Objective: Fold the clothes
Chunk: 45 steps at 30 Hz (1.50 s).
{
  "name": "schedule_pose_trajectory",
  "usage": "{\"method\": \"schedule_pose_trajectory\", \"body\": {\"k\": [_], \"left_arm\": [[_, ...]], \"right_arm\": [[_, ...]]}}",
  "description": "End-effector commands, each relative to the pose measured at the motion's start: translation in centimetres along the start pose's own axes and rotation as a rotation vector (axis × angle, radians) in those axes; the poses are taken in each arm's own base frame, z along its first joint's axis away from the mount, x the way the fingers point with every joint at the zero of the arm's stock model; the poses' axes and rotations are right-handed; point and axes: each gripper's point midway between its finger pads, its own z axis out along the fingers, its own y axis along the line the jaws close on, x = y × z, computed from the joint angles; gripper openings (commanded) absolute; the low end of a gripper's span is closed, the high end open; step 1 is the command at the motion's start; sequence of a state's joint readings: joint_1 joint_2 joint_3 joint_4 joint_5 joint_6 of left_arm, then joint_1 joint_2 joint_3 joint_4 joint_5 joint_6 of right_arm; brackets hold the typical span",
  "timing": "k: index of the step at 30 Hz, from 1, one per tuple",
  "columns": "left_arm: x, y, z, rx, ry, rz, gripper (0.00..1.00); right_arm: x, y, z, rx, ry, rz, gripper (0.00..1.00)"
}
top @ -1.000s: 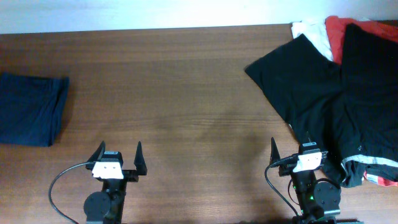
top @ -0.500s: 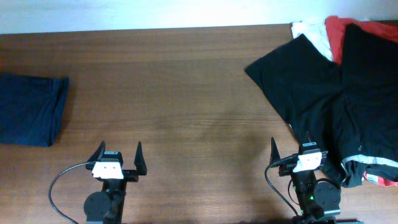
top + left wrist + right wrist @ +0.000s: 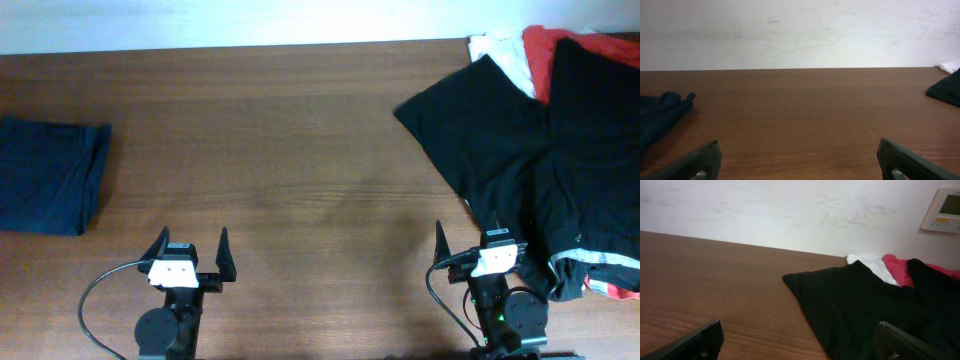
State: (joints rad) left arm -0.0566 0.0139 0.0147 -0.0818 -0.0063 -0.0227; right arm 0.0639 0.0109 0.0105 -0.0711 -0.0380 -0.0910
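**Two open grippers, nothing held**

Both of my grippers sit at the near edge of the wooden table [image 3: 300, 150], fingers pointing out across it. My left gripper [image 3: 192, 243] is spread wide with only bare wood between its fingers. My right gripper [image 3: 467, 236] is spread just as wide and also has hold of nothing.

Most of the clothes are heaped at the far right end of the table. A large black garment [image 3: 500, 140] lies spread flat, one corner reaching toward the middle of the table and its lower part running down beside my right gripper. From overhead my right gripper's outer finger overlaps the edge of this cloth; I cannot tell whether it touches. Near the front right corner, a grey-white band [image 3: 600, 260] crosses the black cloth, with a bit of red showing just below it.

A white garment [image 3: 505, 52] and a red garment [image 3: 540, 48] stick out from under the black one at the back edge, the white to the left of the red.

Well apart from the heap, a navy garment [image 3: 45, 175] lies as a neat rectangle at the far left end, beyond my left gripper.

A pale wall panel [image 3: 942, 210] hangs on the white wall behind the table.
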Motion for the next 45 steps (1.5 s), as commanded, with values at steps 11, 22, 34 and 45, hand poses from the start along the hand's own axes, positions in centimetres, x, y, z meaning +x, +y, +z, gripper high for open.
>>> {"method": "schedule_pose_trajectory", "body": {"k": [11, 22, 34, 45], "left_arm": [[-1.6, -1.2, -0.4, 0.071, -0.026, 0.015, 0.99], [-4.8, -1.7, 3.1, 0.087, 0.335, 0.001, 0.99], [-3.3, -1.7, 11.6, 0.082, 0.688, -0.017, 0.99], [-3.7, -1.6, 13.6, 0.076, 0.631, -0.012, 0.99]], "right_arm": [[-1.4, -1.5, -0.4, 0.076, -0.033, 0.202, 0.99], [-7.2, -2.0, 0.3, 0.076, 0.094, 0.194, 0.99], [-4.4, -2.4, 16.6, 0.028, 0.817, 0.081, 0.99], [11.9, 0.9, 26.1, -0.079, 0.927, -0.008, 0.72]]}}
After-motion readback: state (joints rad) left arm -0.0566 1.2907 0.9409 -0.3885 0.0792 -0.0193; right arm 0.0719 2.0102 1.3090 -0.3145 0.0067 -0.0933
